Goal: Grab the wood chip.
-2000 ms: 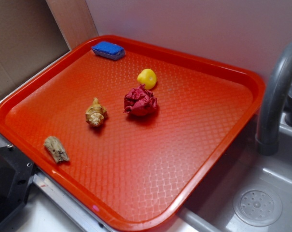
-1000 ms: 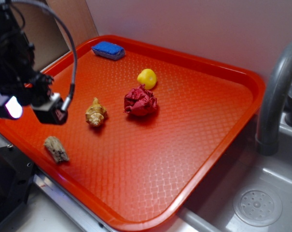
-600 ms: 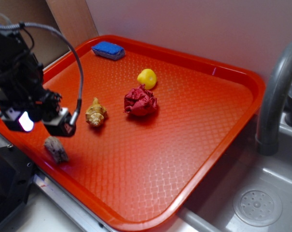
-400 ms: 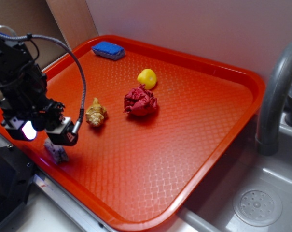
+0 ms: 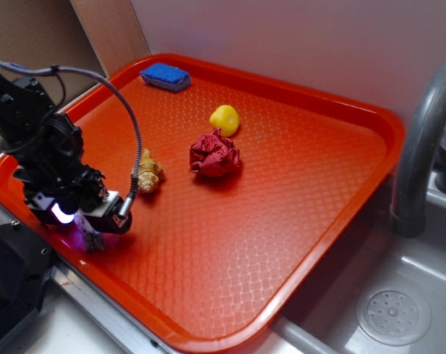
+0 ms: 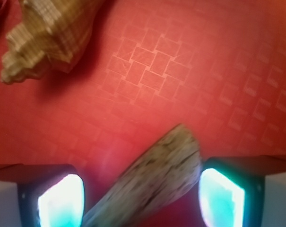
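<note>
The wood chip [image 6: 154,182], grey-brown and rough, lies slantwise on the red tray [image 6: 228,71] between my two fingers. In the exterior view only its end [image 5: 88,237] shows under my gripper [image 5: 79,228], near the tray's front left rim. My gripper [image 6: 143,201] is open, low over the tray, with one lit pad on each side of the chip. The right pad [image 6: 221,196] is very close to the chip's end; I cannot tell if it touches. The left pad [image 6: 62,201] stands apart from it.
A tan spiral seashell [image 5: 148,172] lies just beyond the gripper, also at the top left of the wrist view [image 6: 48,33]. A crumpled red wad [image 5: 215,155], a yellow object [image 5: 225,119] and a blue sponge [image 5: 166,76] lie farther back. A grey faucet [image 5: 422,140] and sink are at right.
The arm came into view from the left and went down over the wood chip. The gripper now straddles the chip and hides most of it. The chip and the other objects have not moved.
</note>
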`<state>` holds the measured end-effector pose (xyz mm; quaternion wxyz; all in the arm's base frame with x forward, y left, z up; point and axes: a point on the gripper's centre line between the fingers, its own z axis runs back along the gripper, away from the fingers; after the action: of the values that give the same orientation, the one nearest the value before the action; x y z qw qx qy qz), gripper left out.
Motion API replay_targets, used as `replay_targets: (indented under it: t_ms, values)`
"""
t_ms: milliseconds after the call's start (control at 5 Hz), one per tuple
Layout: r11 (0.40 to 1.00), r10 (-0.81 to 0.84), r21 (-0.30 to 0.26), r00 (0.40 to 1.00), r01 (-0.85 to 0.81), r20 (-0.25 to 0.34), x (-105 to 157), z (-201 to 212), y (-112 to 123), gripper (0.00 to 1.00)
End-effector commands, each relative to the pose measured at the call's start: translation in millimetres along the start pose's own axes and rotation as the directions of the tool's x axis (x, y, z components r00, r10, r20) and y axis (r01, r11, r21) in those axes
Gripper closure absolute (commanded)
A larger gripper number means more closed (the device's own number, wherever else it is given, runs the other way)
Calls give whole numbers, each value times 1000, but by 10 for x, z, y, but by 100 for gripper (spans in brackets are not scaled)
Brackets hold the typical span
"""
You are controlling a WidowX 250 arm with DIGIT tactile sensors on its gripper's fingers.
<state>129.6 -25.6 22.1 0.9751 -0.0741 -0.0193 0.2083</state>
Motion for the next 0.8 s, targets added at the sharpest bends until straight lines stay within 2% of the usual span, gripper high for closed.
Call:
replay_targets:
  t_ms: [0,200,600]
  values:
    - [998,-27,49,1000,27,-7,58,-129,-153,0]
    - [991,-89,102,996,86,27,4,-151,-206,100]
    - [989,-93,115,995,89,29,-13,-157,-176,100]
